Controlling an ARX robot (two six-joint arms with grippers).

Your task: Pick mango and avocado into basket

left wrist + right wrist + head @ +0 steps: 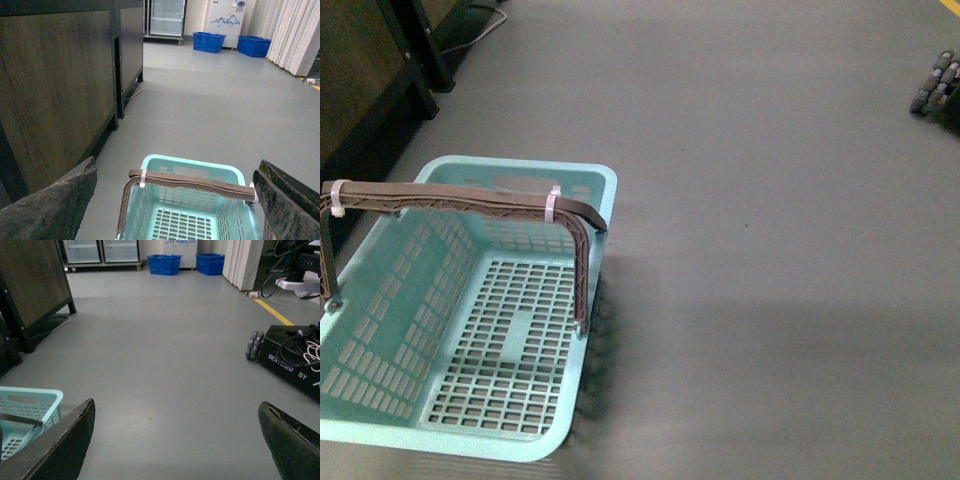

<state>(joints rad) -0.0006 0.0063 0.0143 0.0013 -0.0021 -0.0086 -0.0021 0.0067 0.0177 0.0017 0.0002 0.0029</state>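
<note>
The pale turquoise basket [390, 300] stands empty on the grey floor at the lower left of the front view, its grey-brown handles raised and bound with white zip ties. It also shows in the left wrist view [165, 165] and at the edge of the right wrist view [30, 396]. My left gripper [177, 200] is open and empty, held above the basket. My right gripper [177, 440] is open and empty over bare floor to the basket's right. The mango and the avocado are out of view. Neither arm shows in the front view.
A dark wooden cabinet [55, 85] on black legs stands to the left of the basket. A black wheeled robot base [295, 362] with cables sits at the right. Blue crates [209, 42] and white curtains are far back. Grey floor lies between.
</note>
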